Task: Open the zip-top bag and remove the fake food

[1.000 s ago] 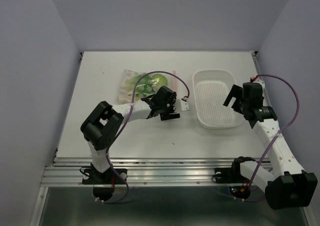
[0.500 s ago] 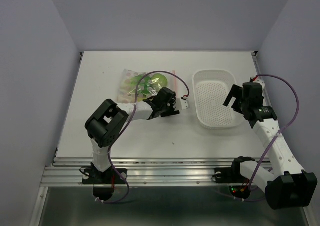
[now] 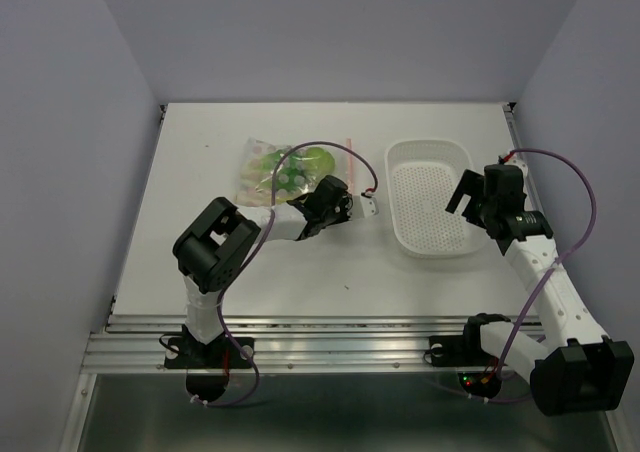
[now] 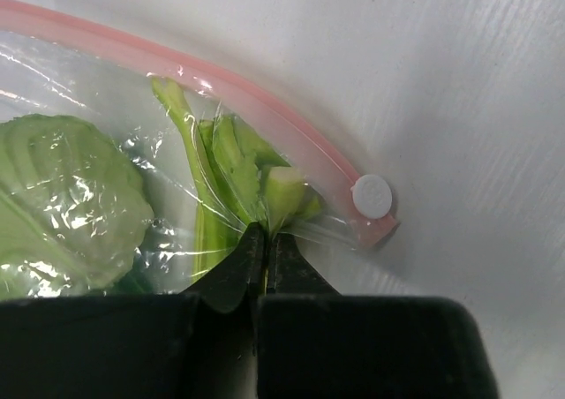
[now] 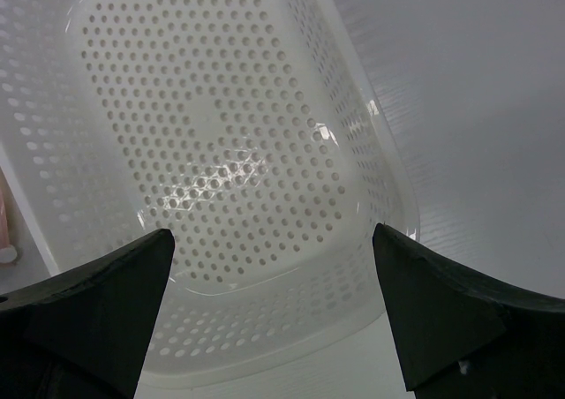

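Left wrist view: the left gripper (image 4: pixel 265 251) was closed, pinching the clear, crinkly, pink-stripped plastic zip-top bag (image 4: pixel 97 86) at its fingertips, the white slider (image 4: pixel 372 195) just ahead-right. Green plastic fake food (image 4: pixel 62 196) lay inside, ahead-left. The right gripper (image 5: pixel 272 237) stood wide, holding nothing, above the white perforated plastic basket (image 5: pixel 221 108).

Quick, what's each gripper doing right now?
Left gripper: closed, pinching the zip-top bag near its zip corner.
Right gripper: open, empty, over the white basket.
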Controlling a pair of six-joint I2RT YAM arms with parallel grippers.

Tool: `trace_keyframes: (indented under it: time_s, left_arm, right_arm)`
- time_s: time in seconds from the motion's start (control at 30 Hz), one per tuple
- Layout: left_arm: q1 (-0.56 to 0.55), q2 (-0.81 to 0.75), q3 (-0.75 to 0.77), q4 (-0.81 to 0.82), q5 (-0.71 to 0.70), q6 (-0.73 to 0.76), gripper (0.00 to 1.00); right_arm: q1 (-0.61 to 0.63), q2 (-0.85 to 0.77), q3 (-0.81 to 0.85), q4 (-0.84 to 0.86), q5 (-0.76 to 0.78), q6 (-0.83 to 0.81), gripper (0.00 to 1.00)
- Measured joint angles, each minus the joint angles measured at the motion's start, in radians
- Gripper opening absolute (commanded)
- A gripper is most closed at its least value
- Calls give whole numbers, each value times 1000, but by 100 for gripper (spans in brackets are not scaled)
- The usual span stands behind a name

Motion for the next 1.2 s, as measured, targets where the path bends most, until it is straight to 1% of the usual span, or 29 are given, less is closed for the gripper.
trace_keyframes:
  time_s: [0.17, 0.3, 0.4, 0.57, 0.7, 0.77, 0.87, 1.03, 1.1, 1.2]
  left_arm:
    - [10, -9, 0, 16, 7, -66, 0]
    - [21, -67, 0, 5, 32, -119, 0]
    - [27, -141, 8, -27, 45, -156, 0]
    - [26, -196, 74, -113, 57, -200, 0]
    - [26, -236, 110, -183, 64, -237, 0]
    - [26, -257, 122, -207, 64, -257, 0]
    - [26, -288, 154, -241, 69, -294, 0]
    - [26, -293, 270, -311, 78, -341, 0]
    - [27, -280, 344, -357, 89, -344, 0]
    - [29, -249, 448, -410, 147, -299, 0]
  right_arm:
    - [0, -1, 0, 0, -21, -8, 100]
    - [0, -11, 0, 3, -84, -34, 100]
    - [0, -26, 0, 16, -180, -56, 100]
    - [0, -19, 1, 73, -376, -51, 100]
    - [0, -5, 0, 171, -543, 21, 100]
    - [17, 0, -8, 275, -615, 99, 100]
    - [82, 2, -27, 383, -652, 180, 100]
    - [210, 34, -29, 467, -612, 256, 100]
    - [223, 53, -29, 486, -599, 279, 100]
    - [223, 64, -29, 502, -569, 289, 100]
